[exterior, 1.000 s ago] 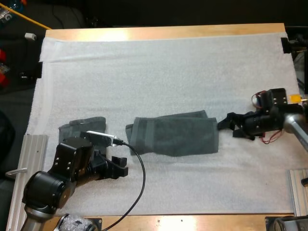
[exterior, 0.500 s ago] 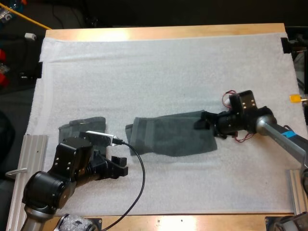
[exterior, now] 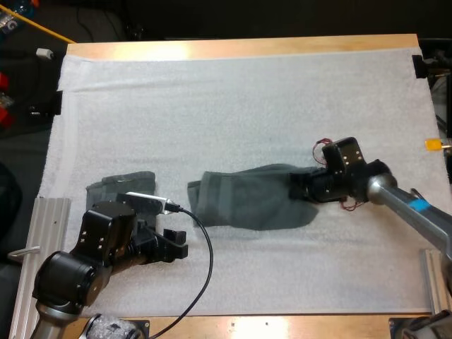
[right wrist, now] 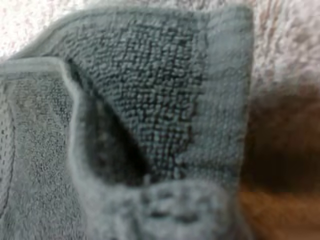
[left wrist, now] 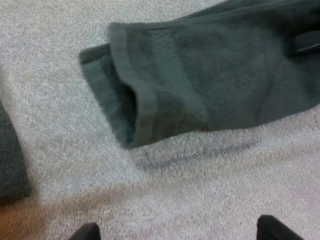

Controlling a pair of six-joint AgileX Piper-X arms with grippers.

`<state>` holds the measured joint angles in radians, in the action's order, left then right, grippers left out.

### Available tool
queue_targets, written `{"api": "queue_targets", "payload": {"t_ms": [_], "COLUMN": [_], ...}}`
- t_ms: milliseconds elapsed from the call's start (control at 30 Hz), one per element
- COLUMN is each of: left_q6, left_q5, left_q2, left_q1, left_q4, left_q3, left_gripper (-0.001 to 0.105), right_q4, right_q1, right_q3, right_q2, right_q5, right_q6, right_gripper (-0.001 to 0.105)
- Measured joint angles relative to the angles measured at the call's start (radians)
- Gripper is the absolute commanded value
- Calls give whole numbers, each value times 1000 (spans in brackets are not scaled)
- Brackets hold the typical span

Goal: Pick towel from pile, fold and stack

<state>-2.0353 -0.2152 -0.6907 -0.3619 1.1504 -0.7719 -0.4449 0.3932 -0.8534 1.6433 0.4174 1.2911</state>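
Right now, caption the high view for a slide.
Right pincer at one end of the long towel; left pincer open near a second towel.

There are two towels, the middle towel [exterior: 247, 205] and the left towel [exterior: 120, 185]; two grippers, the left gripper [exterior: 178, 242] and the right gripper [exterior: 300, 189]; one mat [exterior: 247, 106].

High view: the smaller towel [exterior: 120, 185] lies at the near left of the mat [exterior: 247, 106]. Its near side is hidden behind the left arm [exterior: 106, 244], so the outline is incomplete. The right end of the long towel [exterior: 244, 201] is covered by the right gripper [exterior: 300, 187], black on dark cloth; grip not resolvable.

Left wrist view: the left gripper [left wrist: 180, 234] is cut off by the frame edge, all but two fingertips [left wrist: 86, 232], which stand apart. The long towel runs out of frame. The smaller towel is a dark sliver at the edge.

Right wrist view: brown blur [right wrist: 280, 165] beside the long towel's corner, unidentifiable.
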Motion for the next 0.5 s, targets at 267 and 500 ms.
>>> {"api": "queue_targets", "payload": {"t_ms": [267,500], "left_q6": [0,0], "left_q5": [0,-12], "left_q2": [0,0], "left_q1": [0,0], "left_q4": [0,0], "left_q3": [0,0], "left_gripper": [61,61], "right_q4": [-369,-599], "right_q1": [0,0], "right_q3": [-125,-233], "right_q2": [-98,-102], "right_q5": [-390,-758], "right_q6": [250,403], "right_gripper": [0,0]}}
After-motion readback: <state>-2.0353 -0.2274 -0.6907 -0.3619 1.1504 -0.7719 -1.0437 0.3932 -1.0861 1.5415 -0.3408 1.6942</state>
